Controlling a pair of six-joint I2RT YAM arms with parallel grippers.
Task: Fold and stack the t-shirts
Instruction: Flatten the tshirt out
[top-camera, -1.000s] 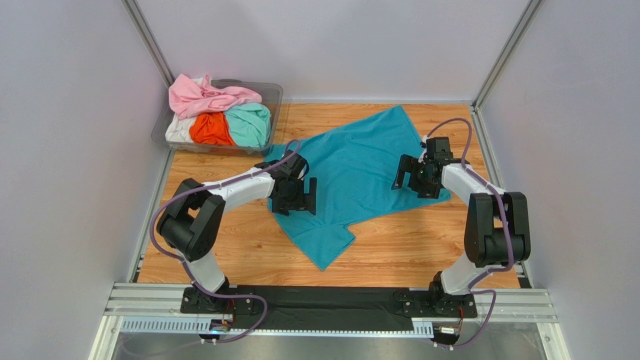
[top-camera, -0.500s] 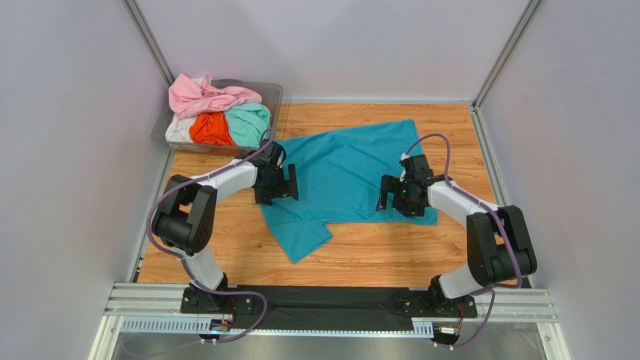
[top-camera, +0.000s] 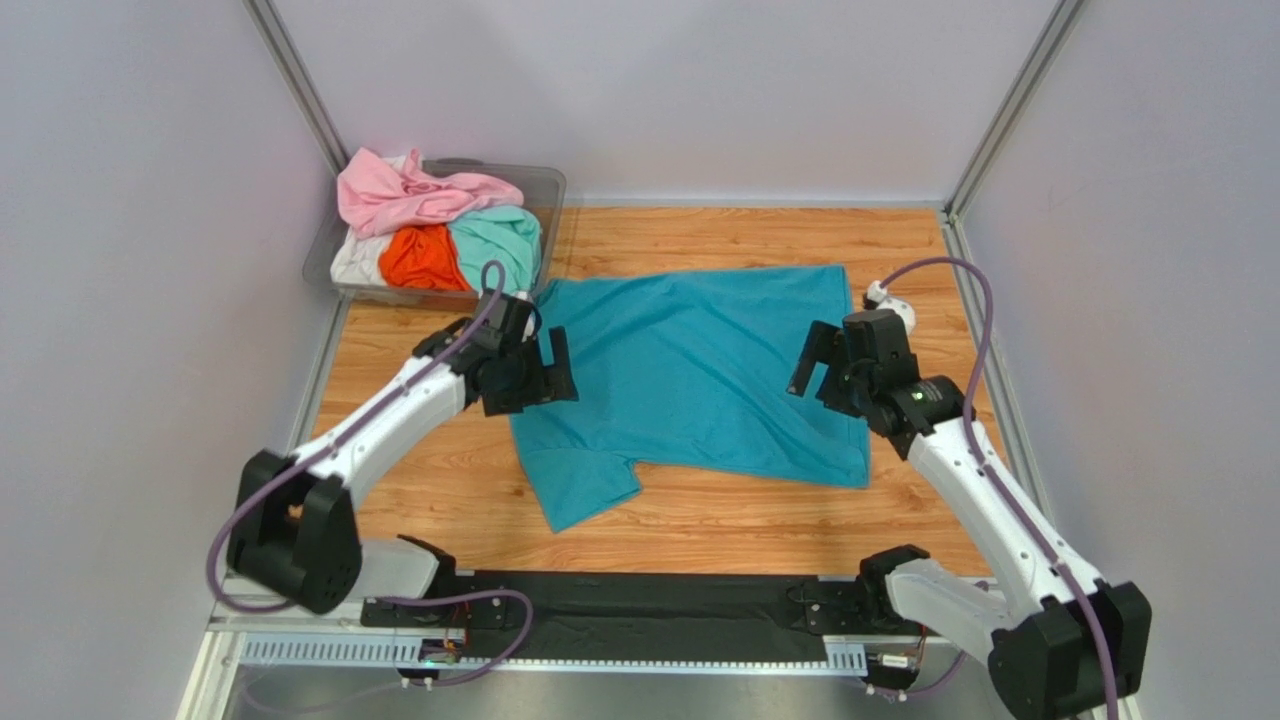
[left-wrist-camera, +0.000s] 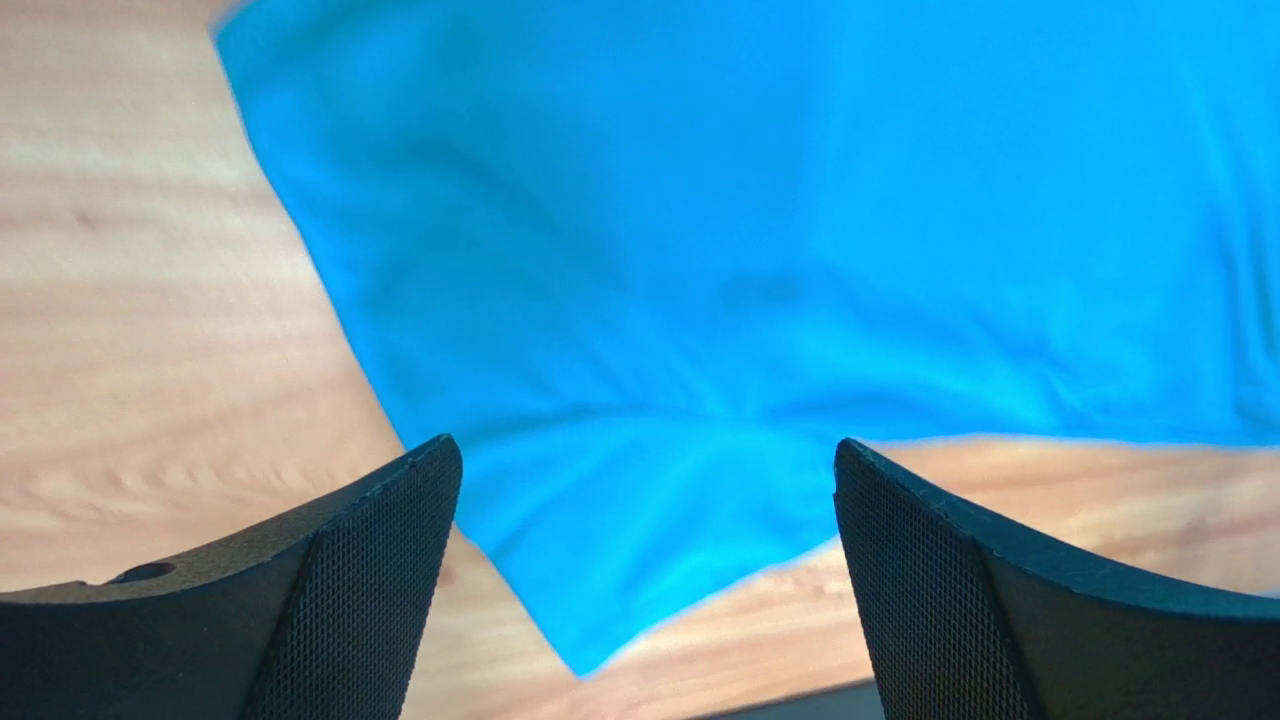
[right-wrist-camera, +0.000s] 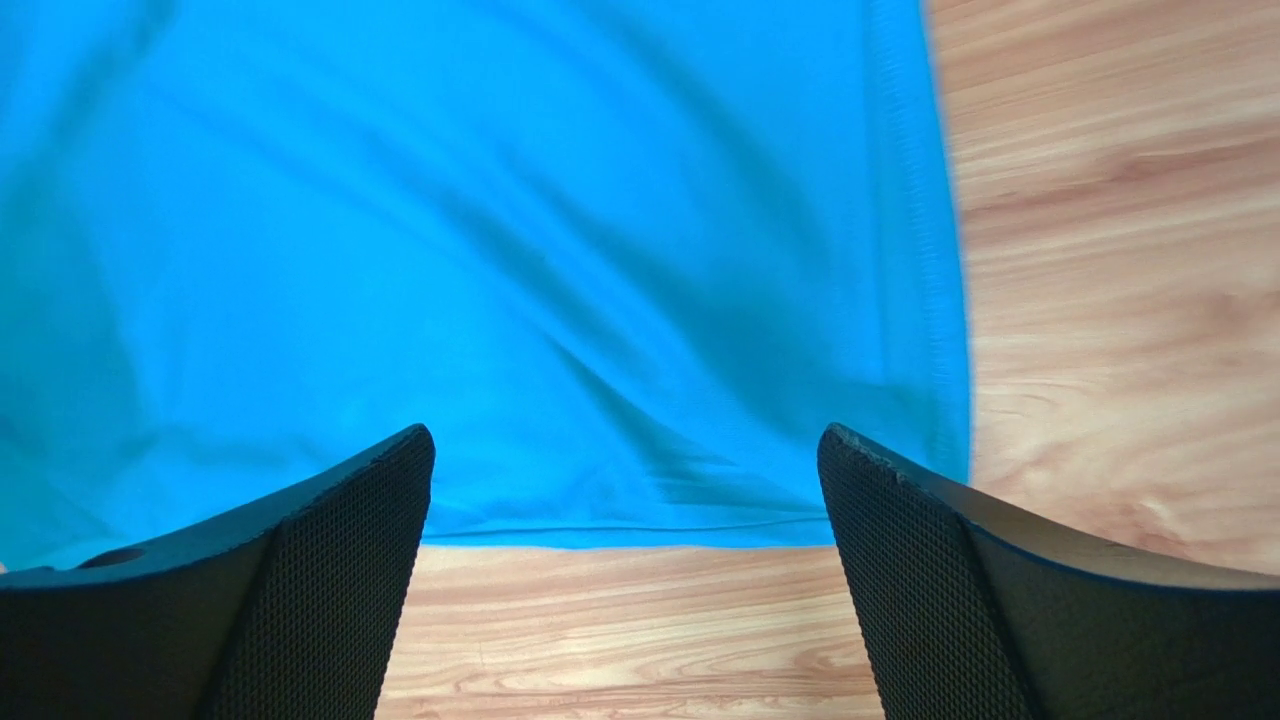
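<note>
Five t-shirts in all: one teal shirt at the centre of the one table, and four at eleven o'clock, namely one pink shirt, one orange shirt, one mint shirt and one white shirt. One clear tub holds those four. Two arms: the left arm at seven o'clock, the right arm at five.

Teal shirt lies flat on table, no height to block. Bare wood along near edge + far strip: open passage. Tub w/ heaped shirts fills far-left corner; left tool near it. Walls close L, R, back.
</note>
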